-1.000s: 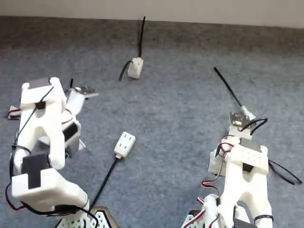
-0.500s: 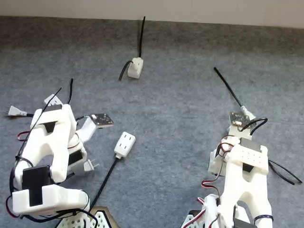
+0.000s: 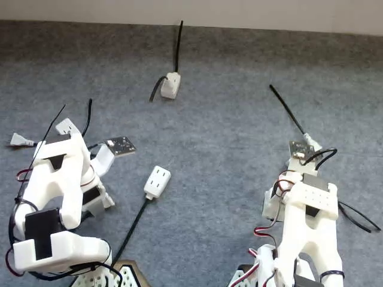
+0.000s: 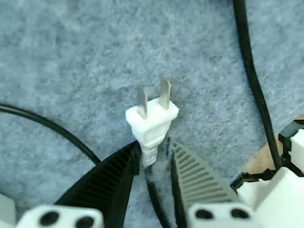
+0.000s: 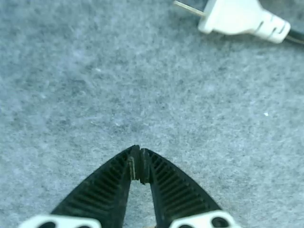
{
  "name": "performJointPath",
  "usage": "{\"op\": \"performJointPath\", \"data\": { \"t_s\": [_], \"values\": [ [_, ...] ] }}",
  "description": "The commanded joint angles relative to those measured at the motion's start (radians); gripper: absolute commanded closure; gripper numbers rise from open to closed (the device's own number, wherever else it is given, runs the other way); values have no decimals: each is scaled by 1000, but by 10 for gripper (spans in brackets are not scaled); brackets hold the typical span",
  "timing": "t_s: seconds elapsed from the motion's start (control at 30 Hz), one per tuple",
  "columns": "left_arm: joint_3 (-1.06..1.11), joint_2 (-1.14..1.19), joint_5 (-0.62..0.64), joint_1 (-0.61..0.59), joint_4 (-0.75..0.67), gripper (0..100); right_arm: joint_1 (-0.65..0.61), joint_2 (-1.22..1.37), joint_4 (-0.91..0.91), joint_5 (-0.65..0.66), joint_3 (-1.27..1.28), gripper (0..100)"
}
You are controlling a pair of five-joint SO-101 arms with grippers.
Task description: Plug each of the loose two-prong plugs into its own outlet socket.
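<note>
Left tool point(image 4: 154, 149) narrowly apart, straddling white plug point(image 4: 152, 118) neck, prongs pointing away. Right tool point(image 5: 140, 164) tips together over carpet point(image 5: 71, 71) — second plug point(image 5: 237, 19) farther off.

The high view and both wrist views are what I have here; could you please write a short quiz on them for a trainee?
1. True or false: the right gripper holds a plug.
2. In the left wrist view, where do the fingers of the left gripper stand?
A) either side of the neck of the white plug
B) clamped on its prongs
C) well away from it
3. Fill in: in the high view, the outlet socket between the arms has a cord that is ____ in colour.

Key: 1 false; 2 A; 3 black.
</note>
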Motion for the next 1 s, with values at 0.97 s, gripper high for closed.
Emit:
{"op": "performJointPath", "data": {
  "t_s": [0.97],
  "values": [
    [-10,-42,-155,120,-25,957,2,-5,-10,-8,-4,991]
  ]
}}
